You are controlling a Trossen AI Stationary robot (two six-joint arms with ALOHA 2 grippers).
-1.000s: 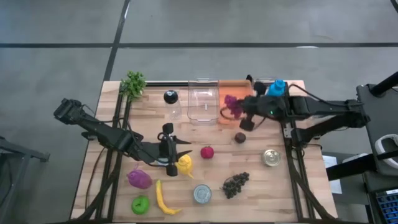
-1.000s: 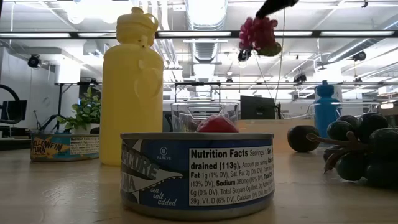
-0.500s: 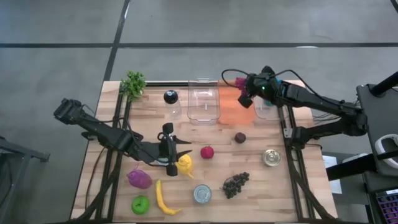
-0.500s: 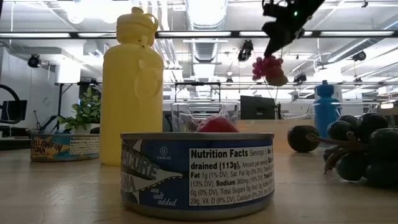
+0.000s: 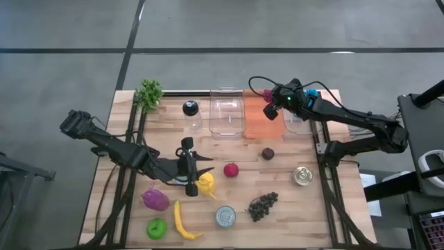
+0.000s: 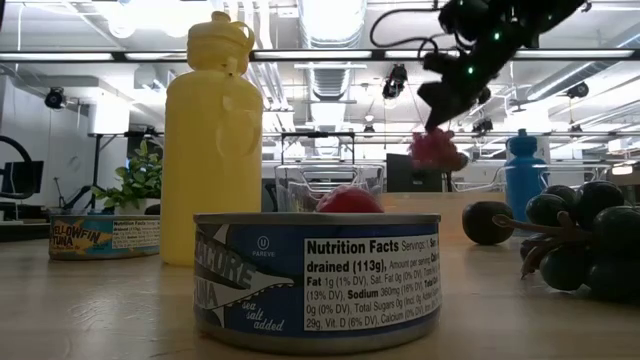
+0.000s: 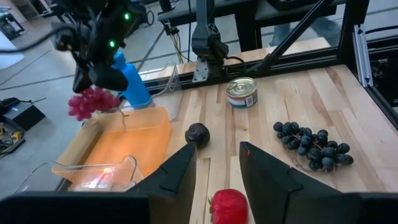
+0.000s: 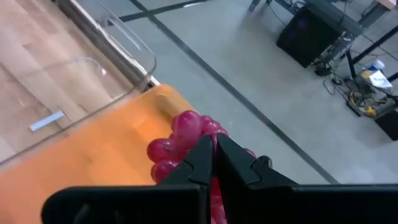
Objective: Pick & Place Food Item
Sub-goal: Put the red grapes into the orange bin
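While pinched shut on the stem of the pink grapes [image 8: 180, 140], right gripper [image 5: 272, 110] hangs over the far end of the orange tray [image 5: 255, 125], bunch dangling straight below the jaws and clear of the tray floor. Long axis of bunch nearer level, seen in low view [image 6: 436, 150]. Release point judged directly beneath: next move calls for a short descent, then opening, no sideways travel needed. Risk judged: bunch near the tray's far rim, could spill over the wall if dropped from height.

Left gripper [image 5: 190, 169] parked near table centre beside the yellow bottle [image 5: 206, 183], jaws part-spread, holding nothing visible; well apart from tray, so right arm clearly the one at work.

Surface: pale wood table [image 5: 291, 215]. Clear bin [image 5: 227, 114] just beside tray on its left; blue bottle [image 5: 310, 94] on the other side. Also scattered: dark plum [image 5: 268, 153], red fruit [image 5: 231, 169], dark grapes [image 5: 263, 205], two tuna cans [image 5: 225, 217], plant [image 5: 148, 93], banana [image 5: 182, 221], all well apart from the tray.

Room: grey floor, open lab with ceiling strip lights and desks behind; a person's legs seen behind the table's frame.
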